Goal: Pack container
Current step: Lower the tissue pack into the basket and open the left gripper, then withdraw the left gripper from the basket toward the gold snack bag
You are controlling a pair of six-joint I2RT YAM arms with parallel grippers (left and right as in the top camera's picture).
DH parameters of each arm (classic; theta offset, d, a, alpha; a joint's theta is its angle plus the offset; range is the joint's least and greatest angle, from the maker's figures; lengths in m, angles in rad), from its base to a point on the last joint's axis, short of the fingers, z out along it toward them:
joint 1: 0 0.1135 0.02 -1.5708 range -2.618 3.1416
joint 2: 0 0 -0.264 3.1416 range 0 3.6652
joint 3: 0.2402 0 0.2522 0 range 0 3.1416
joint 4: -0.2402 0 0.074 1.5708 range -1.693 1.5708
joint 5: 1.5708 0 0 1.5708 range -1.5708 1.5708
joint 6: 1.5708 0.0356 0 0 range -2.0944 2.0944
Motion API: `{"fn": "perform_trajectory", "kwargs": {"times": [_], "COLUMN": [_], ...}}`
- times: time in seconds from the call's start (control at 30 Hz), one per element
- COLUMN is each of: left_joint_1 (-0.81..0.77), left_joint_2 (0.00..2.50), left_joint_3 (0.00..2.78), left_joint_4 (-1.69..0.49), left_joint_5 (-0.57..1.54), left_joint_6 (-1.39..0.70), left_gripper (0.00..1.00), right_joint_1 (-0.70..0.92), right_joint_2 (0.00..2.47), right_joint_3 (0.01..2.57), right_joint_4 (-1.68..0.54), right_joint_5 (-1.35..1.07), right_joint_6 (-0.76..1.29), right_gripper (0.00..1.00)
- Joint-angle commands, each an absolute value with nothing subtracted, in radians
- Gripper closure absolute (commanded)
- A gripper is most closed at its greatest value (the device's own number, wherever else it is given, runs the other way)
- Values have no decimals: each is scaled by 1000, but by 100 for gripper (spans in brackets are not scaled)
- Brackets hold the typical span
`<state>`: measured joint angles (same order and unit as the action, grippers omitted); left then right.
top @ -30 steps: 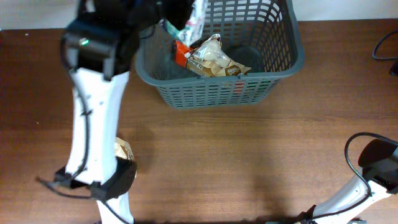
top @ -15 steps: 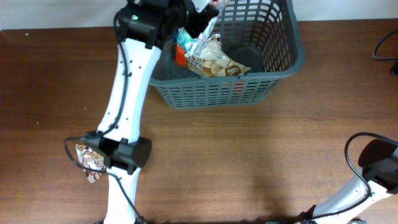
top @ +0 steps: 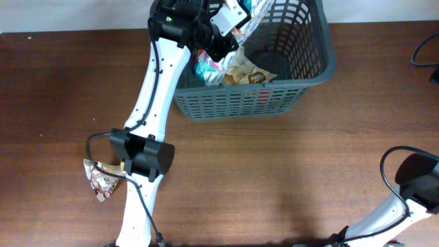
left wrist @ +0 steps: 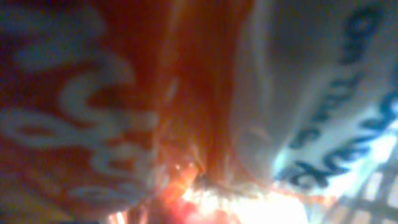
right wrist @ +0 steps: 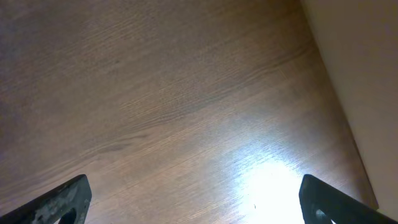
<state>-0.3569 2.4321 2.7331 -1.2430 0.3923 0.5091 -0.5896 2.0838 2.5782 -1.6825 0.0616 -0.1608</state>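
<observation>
**Basket at far edge, left arm over it: light, crinkly load**

Basket (top: 233,103) sits at the far-centre of the table (top: 309,171), upright, w/ several snack pkts (top: 236,67) piled in its left half. The right half looks bare.

Left gripper (top: 233,24) hangs over the basket's far-left part, w/ shiny film beside it. Its wrist cam is filled by an orange/white wrapper (left wrist: 199,112) right against the lens and no fingers show, but the jaws are clamped on a wrapper. Right gripper (right wrist: 199,202) is parked high over bare wood, jaws wide apart, nothing between them.

One loose pkt (top: 101,181) lies on the table by the left arm's base, well apart from the basket.

Handling, as judged:
- Basket: stiff plastic, prob. light for its bulk, and the lattice walls may flex. The thick rim is the only sound hold. It needs no moving, just don't knock it.
- Pkts: light, soft, slick film w/ crushable contents. Best pinched at a crimped end seam, not across the puffed middle, w/ modest force.
- Loose pkt lies flat, so one edge is prob. the way in.
</observation>
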Motion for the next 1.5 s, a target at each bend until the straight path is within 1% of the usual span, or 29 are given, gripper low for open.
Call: {"fn": "perform_trajectory", "kwargs": {"times": [0.0, 0.03, 0.07, 0.13, 0.17, 0.2, 0.23, 0.3, 0.33, 0.67, 0.93, 1.13, 1.27, 1.47], "left_joint_1": [-353, -353, -353, -353, -353, -353, -353, -353, -353, -345, -280, -242, -214, -145], "left_joint_2": [2454, 2458, 2462, 2466, 2467, 2467, 2467, 2467, 2467, 2439, 2314, 2229, 2196, 2146], "left_joint_3": [2730, 2730, 2730, 2730, 2730, 2730, 2730, 2730, 2730, 2761, 2943, 2979, 2979, 2979], "left_joint_4": [-1252, -1258, -1261, -1265, -1266, -1266, -1268, -1272, -1273, -1254, -1233, -1321, -1436, -1560], "left_joint_5": [404, 404, 404, 404, 404, 404, 404, 404, 404, 392, 397, 392, 391, 241], "left_joint_6": [525, 525, 525, 525, 525, 525, 525, 525, 525, 517, 361, 360, 353, 151], "left_gripper": [83, 76, 73, 65, 27, 14, 7, 5, 0, 1, 1, 1, 1, 1], "right_joint_1": [-590, -590, -590, -590, -590, -590, -590, -590, -590, -590, -590, -590, -590, -590], "right_joint_2": [2086, 2086, 2086, 2086, 2086, 2086, 2086, 2086, 2086, 2086, 2086, 2086, 2086, 2086], "right_joint_3": [2571, 2571, 2571, 2571, 2571, 2571, 2571, 2571, 2571, 2571, 2571, 2571, 2571, 2571], "right_joint_4": [-1680, -1680, -1680, -1680, -1680, -1680, -1680, -1680, -1680, -1680, -1680, -1680, -1680, -1680], "right_joint_5": [53, 53, 53, 53, 53, 53, 53, 53, 53, 53, 53, 53, 53, 53], "right_joint_6": [-155, -155, -155, -155, -155, -155, -155, -155, -155, -155, -155, -155, -155, -155], "right_gripper": [1, 1, 1, 1, 1, 1, 1, 1, 1, 2, 1, 1, 1, 1]}}
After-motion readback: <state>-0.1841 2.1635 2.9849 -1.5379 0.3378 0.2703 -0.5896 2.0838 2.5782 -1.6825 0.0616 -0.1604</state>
